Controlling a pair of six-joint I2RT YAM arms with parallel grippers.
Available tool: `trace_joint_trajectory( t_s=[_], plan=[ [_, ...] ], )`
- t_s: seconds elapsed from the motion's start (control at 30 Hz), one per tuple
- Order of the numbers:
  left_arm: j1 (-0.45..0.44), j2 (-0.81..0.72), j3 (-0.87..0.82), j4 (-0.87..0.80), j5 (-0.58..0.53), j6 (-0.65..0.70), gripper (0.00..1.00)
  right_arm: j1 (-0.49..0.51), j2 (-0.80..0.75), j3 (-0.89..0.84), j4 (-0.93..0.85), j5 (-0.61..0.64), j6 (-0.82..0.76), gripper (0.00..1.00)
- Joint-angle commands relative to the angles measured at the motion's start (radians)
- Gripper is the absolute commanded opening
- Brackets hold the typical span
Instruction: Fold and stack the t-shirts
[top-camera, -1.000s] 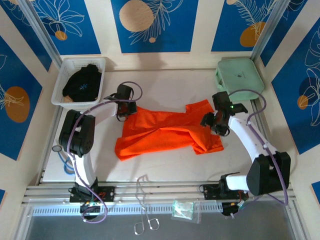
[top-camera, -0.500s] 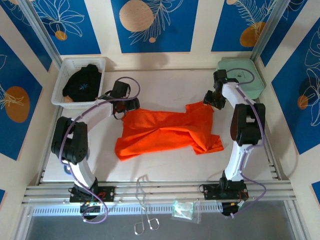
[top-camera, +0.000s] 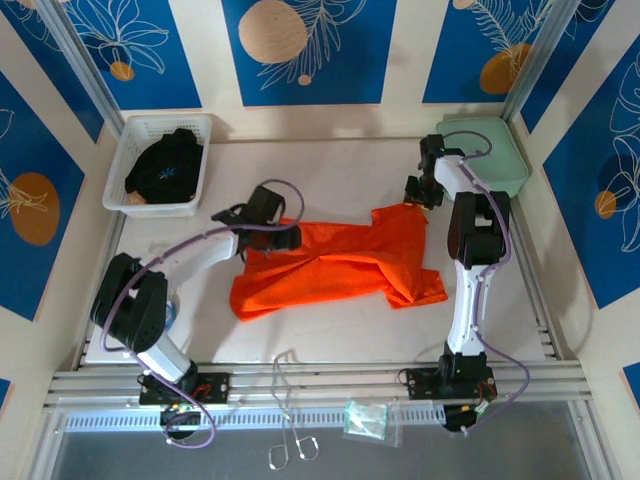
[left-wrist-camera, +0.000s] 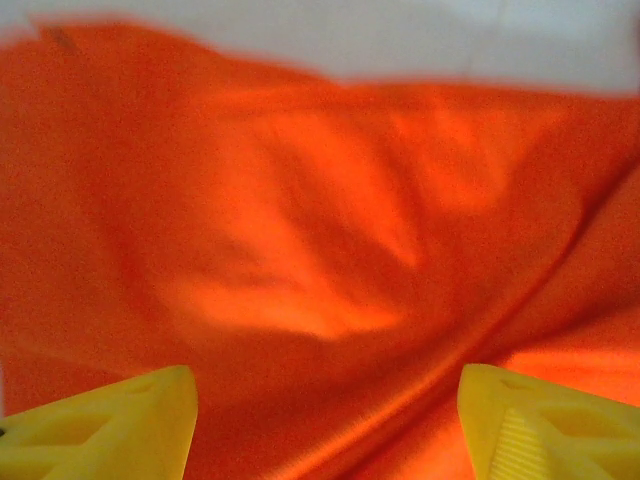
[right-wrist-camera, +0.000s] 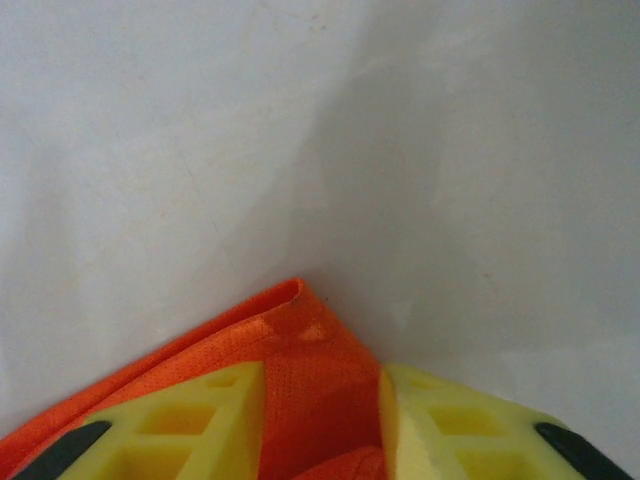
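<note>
The orange t-shirt (top-camera: 335, 262) lies spread and creased across the middle of the white table (top-camera: 330, 175). My left gripper (top-camera: 287, 238) hovers open over its left part; in the left wrist view the yellow fingers (left-wrist-camera: 110, 425) stand wide apart above orange cloth (left-wrist-camera: 330, 230). My right gripper (top-camera: 413, 192) sits at the shirt's far right corner. In the right wrist view it (right-wrist-camera: 320, 420) is closing on a folded corner of orange fabric (right-wrist-camera: 310, 345). The black t-shirt (top-camera: 165, 165) with a pale-blue mark lies bunched in the basket.
A white basket (top-camera: 165, 121) stands at the far left corner. A mint-green case (top-camera: 490, 150) lies at the far right, just behind the right arm. Wire loops (top-camera: 290, 440) and a small plastic bag (top-camera: 365, 418) lie on the front rail.
The left gripper opened, let go of the shirt's left edge and moved right over the cloth. The right arm swung to the shirt's far corner and is closing on it.
</note>
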Motion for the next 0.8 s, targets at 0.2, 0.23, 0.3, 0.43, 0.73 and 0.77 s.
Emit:
trace_joint_trajectory(
  t_s=[0.2, 0.23, 0.3, 0.43, 0.73, 0.77],
  plan=[
    [-0.121, 0.125, -0.125, 0.086, 0.022, -0.131, 0.66, 0.040, 0.113, 0.154, -0.073, -0.015, -0.053, 0.00],
    [-0.131, 0.123, -0.126, 0.072, 0.016, -0.129, 0.66, 0.044, 0.116, 0.174, -0.077, -0.011, -0.054, 0.00],
    [-0.150, 0.115, -0.135, 0.035, -0.004, -0.123, 0.66, 0.048, 0.115, 0.218, -0.086, -0.007, -0.054, 0.00],
    [-0.179, 0.080, -0.182, -0.023, -0.048, -0.111, 0.66, 0.047, 0.075, 0.287, -0.079, 0.008, -0.027, 0.00],
    [-0.183, -0.014, -0.286, -0.094, -0.181, -0.106, 0.66, 0.061, -0.157, 0.111, -0.022, 0.018, 0.095, 0.00],
    [-0.182, -0.022, -0.283, -0.091, -0.187, -0.109, 0.67, 0.066, -0.204, 0.021, 0.010, 0.013, 0.115, 0.00]
  ],
)
